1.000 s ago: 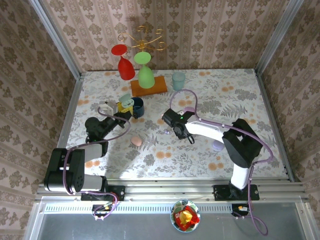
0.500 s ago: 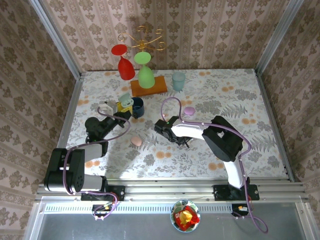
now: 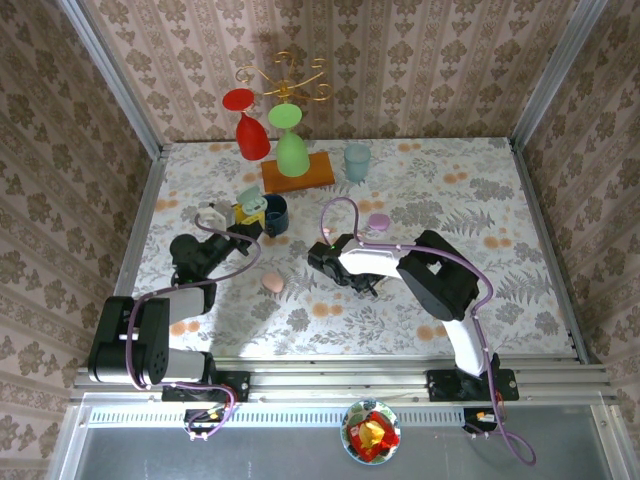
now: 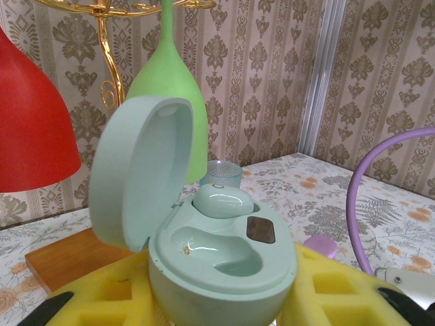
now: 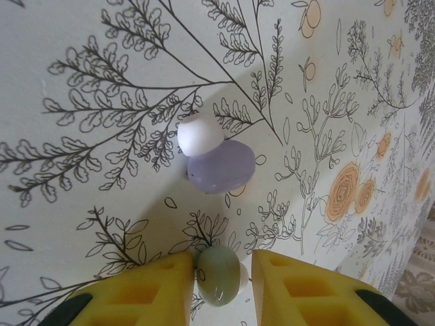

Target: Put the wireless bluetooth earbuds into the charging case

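Left gripper (image 4: pixel 221 299) squeezing open mint charging case (image 4: pixel 224 261), right gripper (image 5: pixel 223 268) slightly open around green earbud (image 5: pixel 216 277), lilac earbud (image 5: pixel 221 166) at 12 o'clock

Smooth satin plastic charging case (image 4: pixel 224 275), glossy lilac earbud (image 5: pixel 221 166), shiny gold metal rack (image 4: pixel 107 81).

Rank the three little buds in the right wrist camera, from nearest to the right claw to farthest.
1. The green earbud, between the right claw's fingers at the bottom of the view.
2. The lilac earbud, on the table farther up the view.
3. The white earbud, just beyond the lilac one, up and left.
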Available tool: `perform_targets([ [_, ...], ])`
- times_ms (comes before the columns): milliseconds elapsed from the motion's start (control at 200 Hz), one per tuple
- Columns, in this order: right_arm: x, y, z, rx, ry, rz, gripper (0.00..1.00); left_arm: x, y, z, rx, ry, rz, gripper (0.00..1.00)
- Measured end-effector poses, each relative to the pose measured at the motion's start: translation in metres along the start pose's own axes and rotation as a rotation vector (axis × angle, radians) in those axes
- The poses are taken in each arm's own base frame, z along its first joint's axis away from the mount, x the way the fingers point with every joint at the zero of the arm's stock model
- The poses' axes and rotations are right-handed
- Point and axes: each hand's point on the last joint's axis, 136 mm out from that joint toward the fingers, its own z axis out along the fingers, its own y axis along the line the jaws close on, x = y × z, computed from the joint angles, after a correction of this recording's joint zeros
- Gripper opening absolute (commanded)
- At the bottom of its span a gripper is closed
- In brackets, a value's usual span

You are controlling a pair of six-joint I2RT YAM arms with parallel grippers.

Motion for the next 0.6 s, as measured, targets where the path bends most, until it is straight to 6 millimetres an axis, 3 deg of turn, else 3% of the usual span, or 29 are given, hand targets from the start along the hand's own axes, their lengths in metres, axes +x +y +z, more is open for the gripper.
perform_targets([
  [270, 0.0013, -0.0007, 0.0011, 0.011, 0.005, -0.009, 0.19, 0.0000, 0.0000, 0.0000, 0.000, 0.000, 0.000, 0.32],
  [600, 0.0009, -0.0060, -0.0031, -0.052, -0.029, 0.062, 0.18, 0.0006, -0.0045, 0.0024, 0.009, 0.000, 0.022, 0.32],
])
